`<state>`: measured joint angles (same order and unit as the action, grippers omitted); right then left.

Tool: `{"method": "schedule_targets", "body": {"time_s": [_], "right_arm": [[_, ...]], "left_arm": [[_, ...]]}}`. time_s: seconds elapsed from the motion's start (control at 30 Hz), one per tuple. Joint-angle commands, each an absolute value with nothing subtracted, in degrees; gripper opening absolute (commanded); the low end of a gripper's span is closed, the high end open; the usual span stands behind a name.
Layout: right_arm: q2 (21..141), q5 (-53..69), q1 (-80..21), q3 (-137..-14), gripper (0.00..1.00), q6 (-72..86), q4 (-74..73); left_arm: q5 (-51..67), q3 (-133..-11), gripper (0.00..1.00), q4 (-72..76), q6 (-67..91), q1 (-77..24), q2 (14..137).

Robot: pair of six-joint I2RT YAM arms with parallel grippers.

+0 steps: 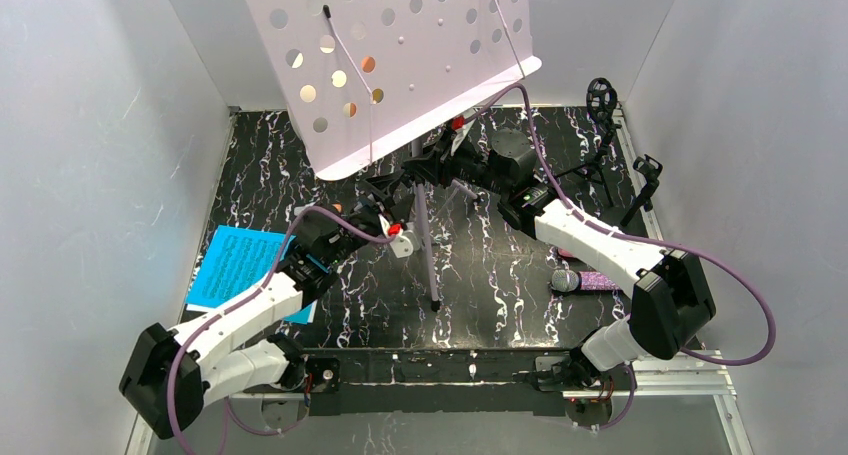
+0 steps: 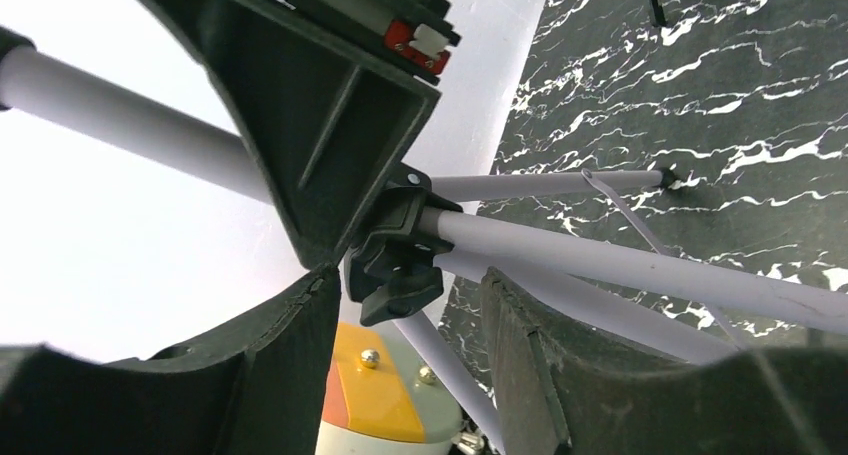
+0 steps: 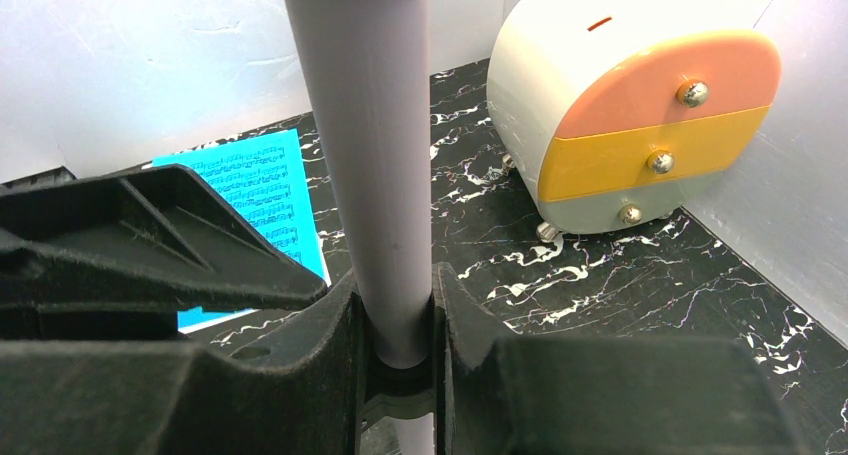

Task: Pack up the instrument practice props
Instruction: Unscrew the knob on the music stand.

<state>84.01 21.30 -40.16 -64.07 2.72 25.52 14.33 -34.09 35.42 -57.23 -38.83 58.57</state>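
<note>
**A:** What is the setting?

**B:** A black table (image 1: 500, 295) veined with white, closed in by plain white walls.

**A:** What is the right gripper doing?

**B:** The right gripper (image 3: 395, 315) is clamped on the pole (image 3: 385, 155) of the lilac music rack (image 1: 400, 55). Both pads press flat against the tube, which runs straight up between them. Past the fingers on the left, the blue sheet music (image 3: 255, 190) lies flat on the table. Farther off on the right, the cream rounded box stands by the wall with its orange, yellow and grey front in view.

**A:** And the left one?

**B:** The left gripper (image 2: 410, 305) has its jaws spread. The black hub (image 2: 395, 255), where the rack's tripod legs (image 2: 620, 265) meet, sits between the fingers (image 2: 290, 355). It is close to one finger, with a clear gap to the other. I cannot tell whether either pad touches it. The legs slant away from the hand down to the table. The right gripper's body is on the same pole, just above this hand.

**A:** Where are the other props?

**B:** The rack's perforated board tilts high over both grippers. Behind the right gripper, beside its forearm, the glittery purple microphone (image 1: 582, 280) lies on the table. Out to that gripper's right, by the wall, a black mic tripod (image 1: 600, 97) stands upright, and a second mic tripod (image 1: 648, 167) stands near it.
</note>
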Motion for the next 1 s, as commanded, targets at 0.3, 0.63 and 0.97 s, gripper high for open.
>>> {"method": "schedule_targets", "body": {"time_s": [0.3, 0.63, 0.97], "right_arm": [[84.6, 20.0, -39.2, -65.4, 0.01, 7.3, 20.7], [84.6, 20.0, -39.2, -65.4, 0.01, 7.3, 20.8], [84.5, 19.9, -39.2, -65.3, 0.01, 7.4, 20.8]], "left_arm": [[9.4, -34.5, 0.36, 38.4, -63.1, -39.9, 62.3], [3.2, -34.5, 0.08, 38.4, -42.7, -40.0, 60.2], [-12.8, -38.4, 0.0, 28.1, 21.2, -39.9, 56.9]]}}
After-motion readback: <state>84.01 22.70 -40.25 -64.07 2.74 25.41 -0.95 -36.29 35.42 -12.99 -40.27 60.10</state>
